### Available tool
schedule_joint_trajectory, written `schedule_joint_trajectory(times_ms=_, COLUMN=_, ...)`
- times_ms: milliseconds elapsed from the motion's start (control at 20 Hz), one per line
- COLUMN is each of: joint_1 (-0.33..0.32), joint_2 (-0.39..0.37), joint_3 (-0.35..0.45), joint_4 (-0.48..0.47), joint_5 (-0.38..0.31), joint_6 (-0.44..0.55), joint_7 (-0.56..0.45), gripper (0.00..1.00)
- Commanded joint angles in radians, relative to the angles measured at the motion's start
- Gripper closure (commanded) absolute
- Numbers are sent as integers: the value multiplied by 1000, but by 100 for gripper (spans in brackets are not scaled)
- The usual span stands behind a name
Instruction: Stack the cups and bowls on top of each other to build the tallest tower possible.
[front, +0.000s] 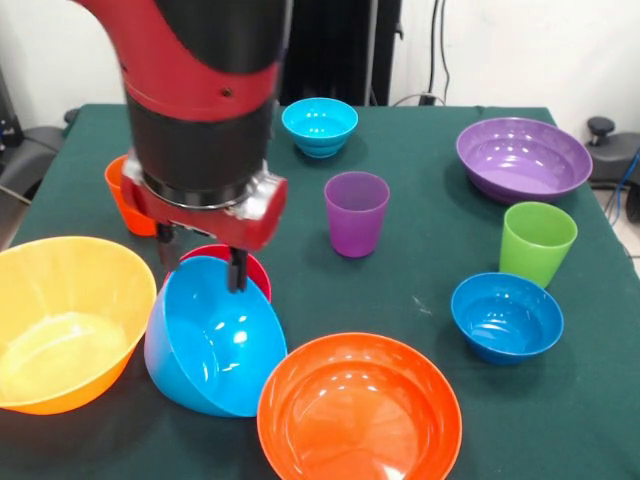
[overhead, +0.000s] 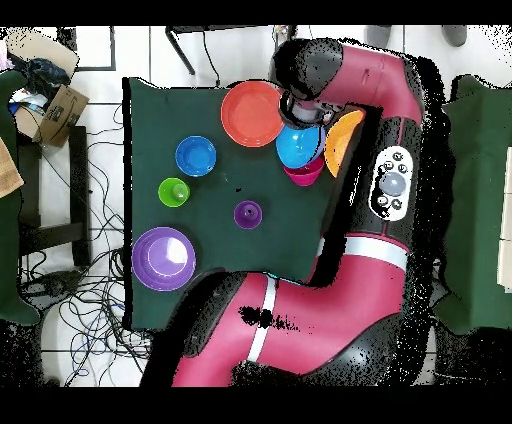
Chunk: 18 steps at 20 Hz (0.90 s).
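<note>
My gripper (front: 202, 262) is open near the upper rim of the sky-blue bowl (front: 215, 345), which tilts with its mouth toward the camera between the yellow-orange bowl (front: 65, 320) and the orange-red bowl (front: 358, 410). The small magenta bowl (front: 255, 268) peeks out right behind it. The orange cup (front: 120, 195) is half hidden by the arm. The purple cup (front: 356, 212), lime green cup (front: 537, 243), dark blue bowl (front: 506, 316), cyan bowl (front: 320, 125) and purple bowl (front: 523, 158) stand singly. No tower is in view.
A dark green cloth (front: 420, 290) covers the table. The arm (overhead: 330, 300) crosses the table's right side in the overhead view and hides the cyan bowl and orange cup there. Cables and boxes lie on the floor to the left.
</note>
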Motion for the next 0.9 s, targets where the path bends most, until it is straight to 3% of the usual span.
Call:
schedule_joint_trajectory(times_ms=50, joint_1=-35, joint_2=31, joint_3=106, joint_4=29, joint_5=-47, joint_6=-61, joint_7=-265, gripper=0)
schedule_joint_trajectory(times_ms=100, joint_1=-35, joint_2=67, joint_3=108, joint_4=-32, joint_5=-54, joint_6=-43, joint_7=-255, gripper=0)
schedule_joint_trajectory(times_ms=250, joint_1=-34, joint_2=97, joint_3=98, joint_4=-58, joint_5=-65, joint_6=-58, joint_7=-229, gripper=0)
schedule_joint_trajectory(times_ms=900, joint_1=-74, joint_2=146, joint_3=87, joint_4=25, joint_5=-78, joint_6=-206, joint_7=-249, gripper=0)
